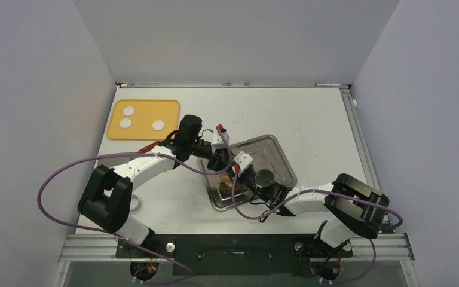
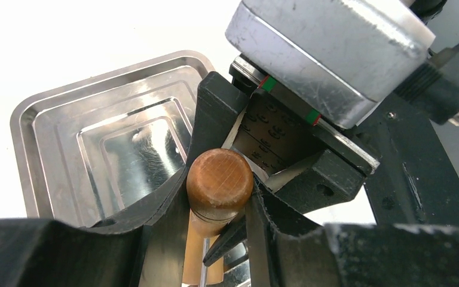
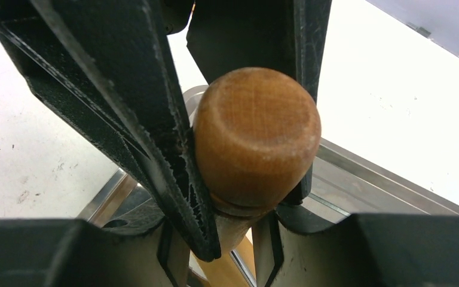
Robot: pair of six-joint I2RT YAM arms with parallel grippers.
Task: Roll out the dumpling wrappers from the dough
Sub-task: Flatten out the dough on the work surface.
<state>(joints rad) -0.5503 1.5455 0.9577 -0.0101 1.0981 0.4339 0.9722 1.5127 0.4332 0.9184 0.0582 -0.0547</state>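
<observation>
Since both arms grip the same end of the rolling pin (image 2: 219, 176), note the hold first: left end effector (image 2: 218, 206) pinching the wooden knob, right end effector (image 3: 248, 179) pinching just below it. The pin sits over the metal tray (image 1: 278, 156) at mid-worktop (image 1: 311, 113); you cannot tell whether it is lifted clear.

The dough (image 1: 128, 110) — three small white matte discs — lies on the yellow tray (image 1: 168, 111) at the far left, well apart from the pin, none of it flattened yet.

Risks for your carry across:
- The knob is smooth, domed turned wood, so a pinch on that curve may slip or let the pin swivel.
- Arms moving out of step could wrench it loose.
- The metal tray is stepped, polished steel — a dropped pin would likely skid.
- The dough looks soft; heavy pressure may smear it or stick it to the pin.
</observation>
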